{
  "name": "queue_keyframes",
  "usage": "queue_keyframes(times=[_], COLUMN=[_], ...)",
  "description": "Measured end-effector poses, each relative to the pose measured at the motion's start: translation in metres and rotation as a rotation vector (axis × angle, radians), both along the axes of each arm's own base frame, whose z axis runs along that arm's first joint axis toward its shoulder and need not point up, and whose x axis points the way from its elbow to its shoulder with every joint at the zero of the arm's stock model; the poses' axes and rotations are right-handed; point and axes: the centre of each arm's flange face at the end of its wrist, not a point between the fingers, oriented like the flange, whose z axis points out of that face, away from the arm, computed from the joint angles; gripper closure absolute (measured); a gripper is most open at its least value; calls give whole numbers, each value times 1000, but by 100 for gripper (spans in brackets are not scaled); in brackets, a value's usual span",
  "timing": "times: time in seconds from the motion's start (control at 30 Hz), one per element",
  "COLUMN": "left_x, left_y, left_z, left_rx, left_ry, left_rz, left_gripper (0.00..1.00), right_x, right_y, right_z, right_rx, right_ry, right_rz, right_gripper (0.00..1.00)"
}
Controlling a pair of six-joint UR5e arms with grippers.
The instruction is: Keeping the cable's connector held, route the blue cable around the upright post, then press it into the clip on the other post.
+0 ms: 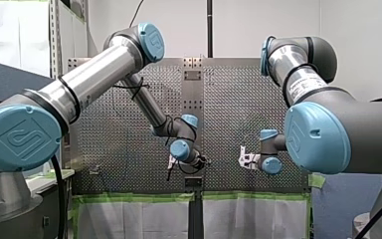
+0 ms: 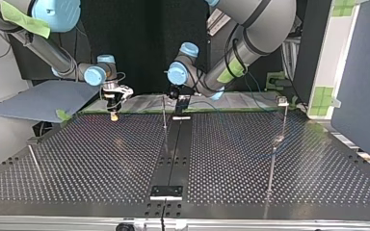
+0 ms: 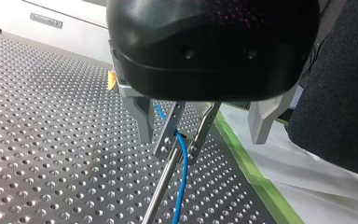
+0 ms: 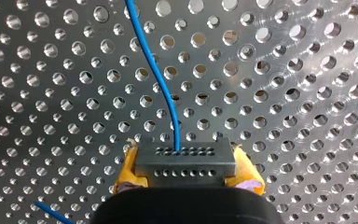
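**Cable-routing station: holdings as they stand**

You have one perforated table (image 2: 250, 159) with a dark centre strip (image 2: 176, 154). Reaching to its far edge in the top view are my left arm (image 2: 250, 43) and my right arm (image 2: 53, 53). One upright post (image 2: 165, 118), a thin rod, stands on the strip near that edge. One clip post (image 2: 280, 130) stands toward the far corner at the top view's right. On my left gripper (image 3: 181, 150), the metal fingers (image 3: 170, 133) are spread wide open, with the blue cable (image 3: 182, 182) loose between them just beside the upright post's tip. On my right gripper (image 4: 185, 170), the yellow pads (image 4: 127, 173) clamp the grey connector (image 4: 185, 161), and the cable leaves it ahead of the gripper. One clip (image 2: 283, 101) tops its post, well apart from both grippers.
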Motion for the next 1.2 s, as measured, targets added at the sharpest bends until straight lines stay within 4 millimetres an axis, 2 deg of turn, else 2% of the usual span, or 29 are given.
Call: queue_keyframes(times=[0.87,1.2], left_x=[-2,-20], left_y=[-3,-8], left_z=[1,26], left_rx=[0,-5], left_ry=[-4,-54], left_rz=[-6,-18], left_gripper=[0,0], right_x=[0,-2], right_y=[0,-1], right_z=[0,0], right_rx=[-1,0], right_ry=[0,0], right_rz=[-1,-1], right_gripper=[100,100])
